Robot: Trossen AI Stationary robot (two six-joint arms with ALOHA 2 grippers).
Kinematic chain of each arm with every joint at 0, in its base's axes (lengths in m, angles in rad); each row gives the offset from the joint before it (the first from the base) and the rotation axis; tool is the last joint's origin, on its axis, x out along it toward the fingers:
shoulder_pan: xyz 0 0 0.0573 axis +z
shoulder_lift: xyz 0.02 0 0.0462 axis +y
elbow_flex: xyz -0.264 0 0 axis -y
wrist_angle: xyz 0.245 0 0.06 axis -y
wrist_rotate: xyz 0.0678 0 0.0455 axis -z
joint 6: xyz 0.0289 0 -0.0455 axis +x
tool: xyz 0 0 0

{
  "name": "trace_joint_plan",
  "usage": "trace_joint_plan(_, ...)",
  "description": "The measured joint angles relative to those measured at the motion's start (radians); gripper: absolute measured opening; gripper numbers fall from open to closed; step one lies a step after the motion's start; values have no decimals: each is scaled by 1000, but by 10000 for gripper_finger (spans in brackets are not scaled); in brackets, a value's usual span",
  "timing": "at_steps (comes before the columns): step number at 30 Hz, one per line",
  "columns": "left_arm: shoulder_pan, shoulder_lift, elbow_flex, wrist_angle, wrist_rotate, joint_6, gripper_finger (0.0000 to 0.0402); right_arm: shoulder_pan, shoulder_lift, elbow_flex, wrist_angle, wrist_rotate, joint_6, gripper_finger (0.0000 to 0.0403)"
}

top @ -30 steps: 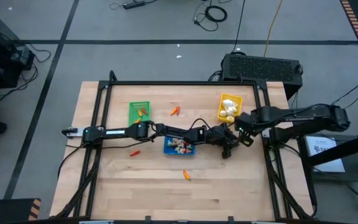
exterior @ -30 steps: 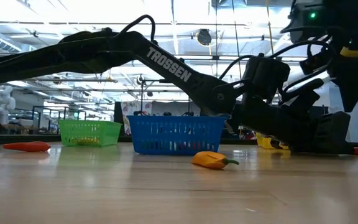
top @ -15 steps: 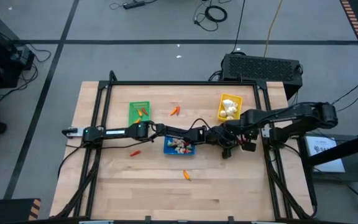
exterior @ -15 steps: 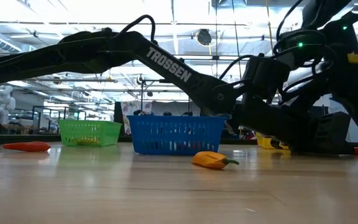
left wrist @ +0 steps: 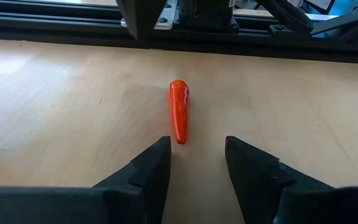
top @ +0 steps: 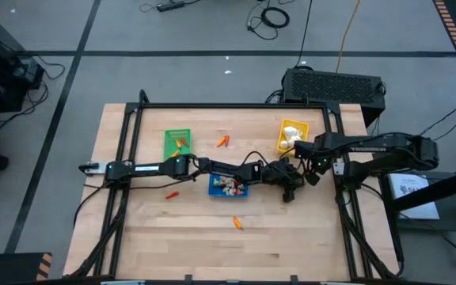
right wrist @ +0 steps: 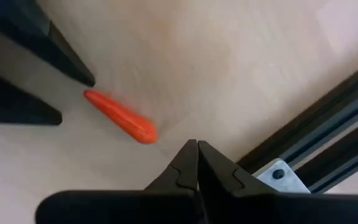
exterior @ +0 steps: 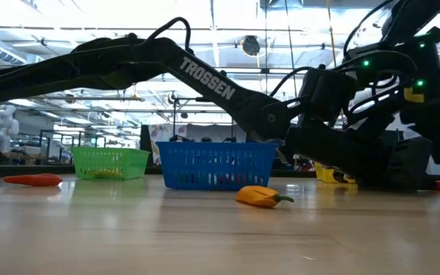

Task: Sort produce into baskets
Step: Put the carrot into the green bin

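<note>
A slim orange-red carrot point(left wrist: 179, 118) lies flat on the wooden table just ahead of my left gripper point(left wrist: 194, 155), which is open and low over the table right of the blue basket point(top: 228, 187). The carrot is not between the fingers. My right gripper point(right wrist: 196, 149) is shut and empty, close over the table beside the same carrot point(right wrist: 120, 117). In the high view it point(top: 311, 174) is near the yellow basket point(top: 291, 136), which holds white bulbs. The green basket point(top: 177, 142) stands at the far left and holds orange pieces. The blue basket holds several small pieces.
An orange pepper-like piece point(top: 237, 222) lies on the table toward the near edge. A red carrot point(top: 172, 194) lies left of the blue basket. Orange pieces point(top: 223, 141) lie between the green and yellow baskets. A black frame rail point(right wrist: 303, 118) runs along the right side.
My right arm has come down toward the table beside my left gripper. It has shifted only slightly sideways. My left arm and the produce have kept still.
</note>
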Motion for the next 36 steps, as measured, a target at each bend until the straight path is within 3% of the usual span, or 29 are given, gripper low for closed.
trace_joint_plan(6,-2,0,0,-1,0,-1,159,1,28,-16,22,7,55,0)
trace_joint_plan(19,-3,0,0,-2,-4,0,159,-2,192,-63,76,-107,183,0)
trace_joint_plan(25,-3,0,0,-3,-4,-1,159,8,204,-63,73,-118,195,0)
trace_joint_plan(29,-3,0,0,-3,-4,-1,159,8,204,-63,78,-70,199,0)
trace_joint_plan(36,-4,0,0,-3,-3,-3,159,8,204,-63,124,-106,175,0)
